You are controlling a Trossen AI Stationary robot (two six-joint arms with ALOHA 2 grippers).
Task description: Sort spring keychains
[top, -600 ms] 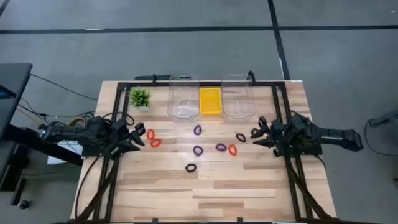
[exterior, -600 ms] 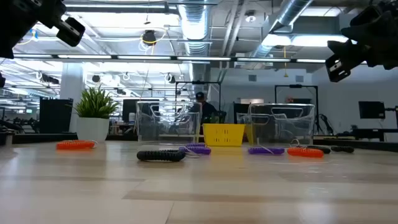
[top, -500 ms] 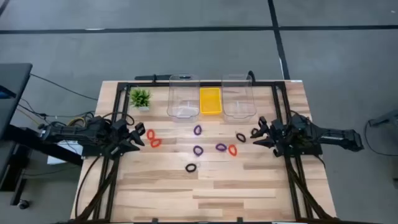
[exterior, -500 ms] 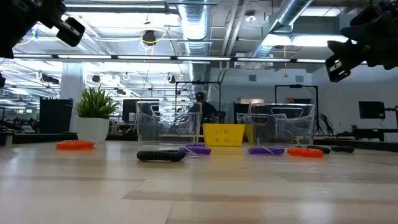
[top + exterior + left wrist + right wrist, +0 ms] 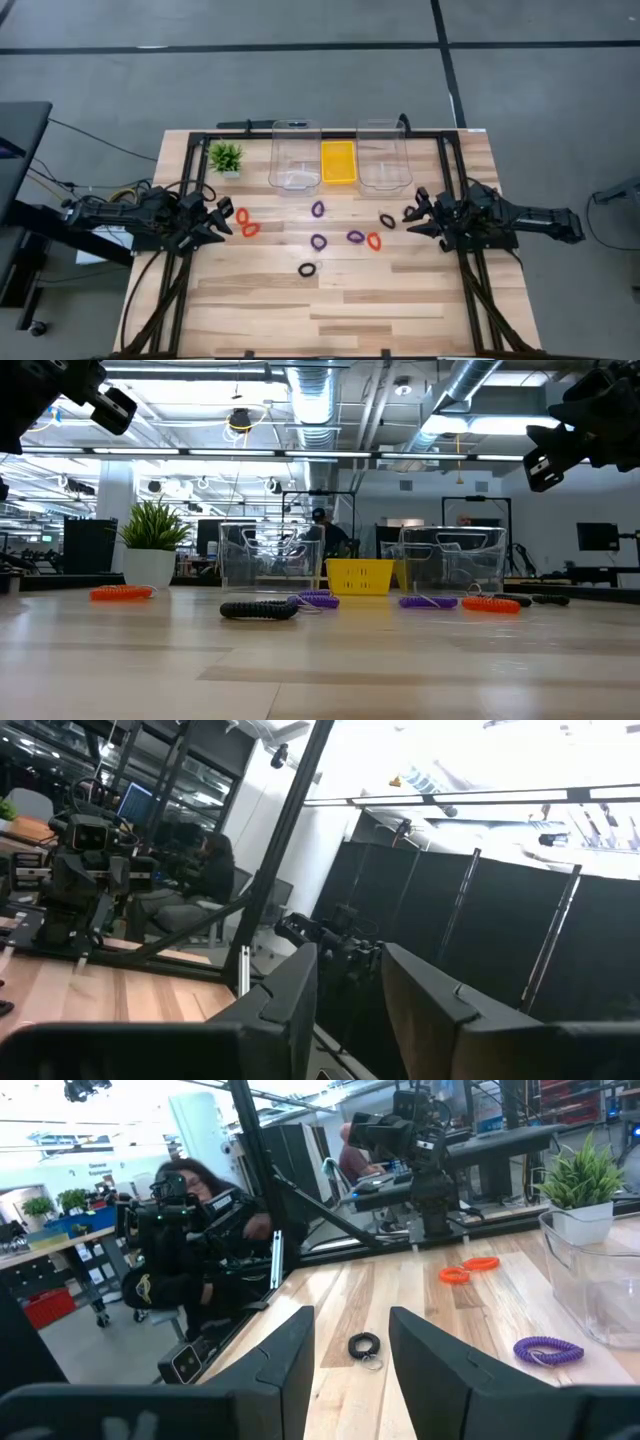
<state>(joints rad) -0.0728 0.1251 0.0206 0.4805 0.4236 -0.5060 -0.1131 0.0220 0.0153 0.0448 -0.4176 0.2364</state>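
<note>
The left gripper [image 5: 222, 221] waits at the table's nine o'clock, fingers parted, empty. The spring keychains [image 5: 318, 241] lie scattered mid-table; they look light, springy, best pinched across one coil. The right gripper [image 5: 412, 220] waits at three o'clock, likewise parted, empty.

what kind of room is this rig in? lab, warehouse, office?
Most likely an open robotics lab or workshop. The low view shows exposed ceiling ducts and strip lighting; the right wrist view shows another robot rig on a bench, with a person seated nearby. The wooden table holds spring keychains.
</note>
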